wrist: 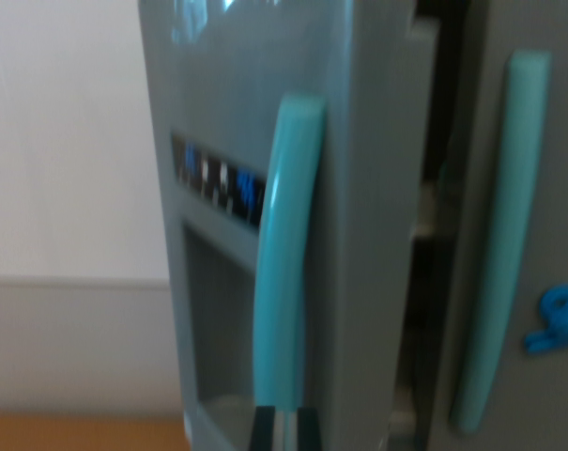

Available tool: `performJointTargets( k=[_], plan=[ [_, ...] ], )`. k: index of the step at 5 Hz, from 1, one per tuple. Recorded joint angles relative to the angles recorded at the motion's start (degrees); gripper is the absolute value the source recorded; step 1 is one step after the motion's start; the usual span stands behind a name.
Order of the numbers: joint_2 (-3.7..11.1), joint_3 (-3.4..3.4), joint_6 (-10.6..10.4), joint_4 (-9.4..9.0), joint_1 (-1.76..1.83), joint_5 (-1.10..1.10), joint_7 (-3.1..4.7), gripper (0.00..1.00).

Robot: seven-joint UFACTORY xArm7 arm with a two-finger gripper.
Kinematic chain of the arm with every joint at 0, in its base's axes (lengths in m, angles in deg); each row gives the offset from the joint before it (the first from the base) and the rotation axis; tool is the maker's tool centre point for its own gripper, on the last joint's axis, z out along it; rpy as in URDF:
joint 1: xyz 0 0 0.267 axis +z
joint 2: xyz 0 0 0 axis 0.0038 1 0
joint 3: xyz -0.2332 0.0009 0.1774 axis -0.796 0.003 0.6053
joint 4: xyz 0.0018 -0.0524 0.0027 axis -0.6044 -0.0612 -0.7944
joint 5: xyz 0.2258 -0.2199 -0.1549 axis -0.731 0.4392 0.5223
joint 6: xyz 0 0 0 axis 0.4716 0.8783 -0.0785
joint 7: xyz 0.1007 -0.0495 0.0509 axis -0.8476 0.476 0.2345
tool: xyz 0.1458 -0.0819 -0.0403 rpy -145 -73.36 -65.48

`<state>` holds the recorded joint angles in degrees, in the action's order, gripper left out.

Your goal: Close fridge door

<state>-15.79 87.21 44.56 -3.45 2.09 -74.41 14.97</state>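
- Grey toy fridge door [359, 188], teal curved handle [285, 254]: ajar, dark gap along its wrist-view right edge.
- Black jaws [284, 429]: just below handle's lower end; open or closed, cannot tell.
- Step: closing approach.
- Next: push door toward gap.

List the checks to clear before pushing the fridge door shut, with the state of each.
1. Left door open, gap beside the right door: ok, it needs closing.
2. Gap free of obstruction: cannot tell, dark and blurred.
3. Fingers lined up under the left handle: ok.
4. Fingers touching the door: cannot tell.
5. Gripper open or shut: cannot tell, only its tips show.
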Motion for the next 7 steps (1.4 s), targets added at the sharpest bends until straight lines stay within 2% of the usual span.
performJointTargets(
  k=[1, 2, 3, 4, 5, 6, 7],
  plan=[
    [3.00, 1.00, 0.0, 0.00, 0.00, 0.00, 0.00, 1.00],
    [3.00, 1.00, 0.0, 0.00, 0.00, 0.00, 0.00, 1.00],
    [5.93, 1.79, 0.0, 0.32, 0.00, 0.00, 0.00, 1.00],
    [5.93, 1.79, 0.0, 0.32, 0.00, 0.00, 0.00, 1.00],
    [8.76, 2.64, 0.0, 1.97, 0.00, 0.00, 0.00, 1.00],
    [8.76, 2.64, 0.0, 1.97, 0.00, 0.00, 0.00, 1.00],
    [12.32, 3.60, 0.0, 4.32, 0.00, 0.00, 0.00, 1.00]
  ],
)
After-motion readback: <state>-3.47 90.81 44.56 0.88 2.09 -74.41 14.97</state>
